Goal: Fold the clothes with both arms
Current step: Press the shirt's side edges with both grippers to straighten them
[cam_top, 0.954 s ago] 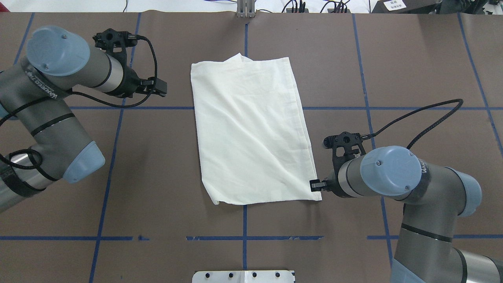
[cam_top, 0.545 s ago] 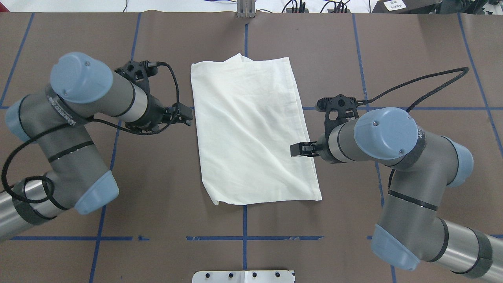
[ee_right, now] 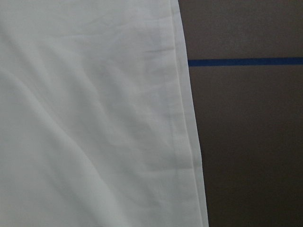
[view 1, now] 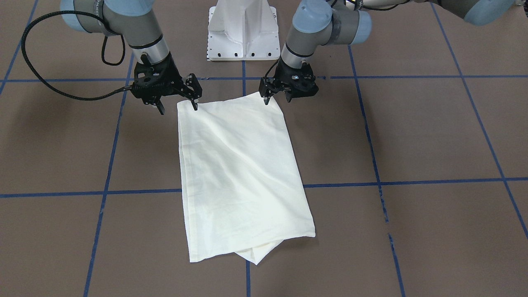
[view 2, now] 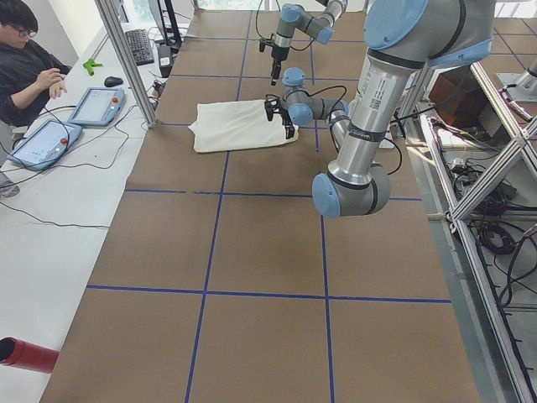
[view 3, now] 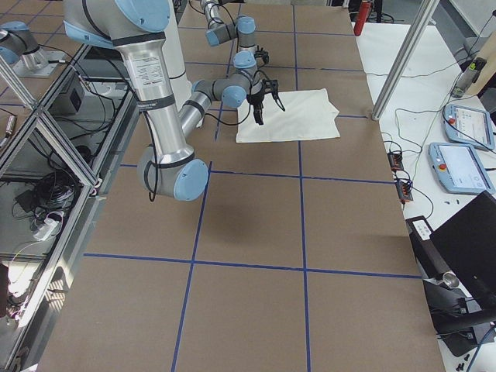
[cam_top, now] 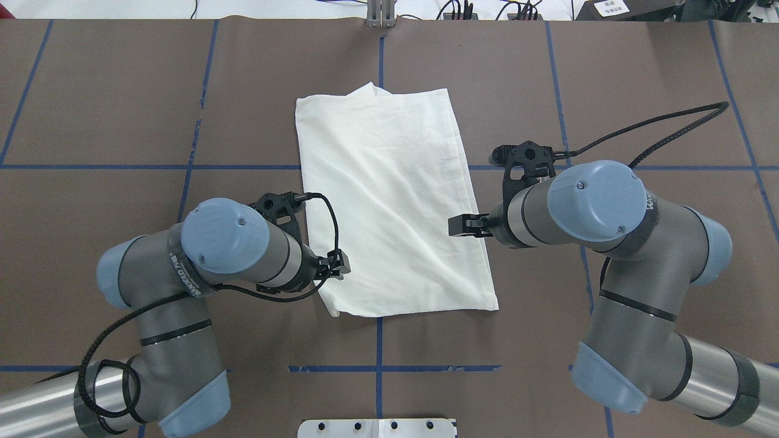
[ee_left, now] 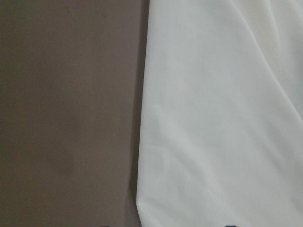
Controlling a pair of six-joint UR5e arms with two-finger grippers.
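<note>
The cream shirt [cam_top: 389, 201] lies folded into a rectangle at the table's middle, plain side up. Its print and collar are hidden. A folded layer pokes out at its far edge [view 1: 255, 253]. My left gripper [cam_top: 341, 267] is open and empty at the shirt's near-left corner; in the front view [view 1: 277, 99] its fingers point down. My right gripper [cam_top: 459, 226] is open and empty above the shirt's right edge; in the front view [view 1: 177, 107] its wide-spread fingers straddle the near-right corner. The left wrist view shows the shirt's left edge [ee_left: 222, 113]. The right wrist view shows its hemmed right edge [ee_right: 90, 113].
The brown table [cam_top: 608, 91] carries a grid of blue tape lines. The white pedestal base [view 1: 242, 33] stands at the robot's side. An operator [view 2: 25, 67] sits with tablets [view 2: 92, 105] beyond the far edge. Metal posts [view 3: 403, 62] stand there.
My left arm has swung from beside the shirt's far-left edge back to its near-left corner. My right gripper rose from the near-right corner along the right edge, then held still.
</note>
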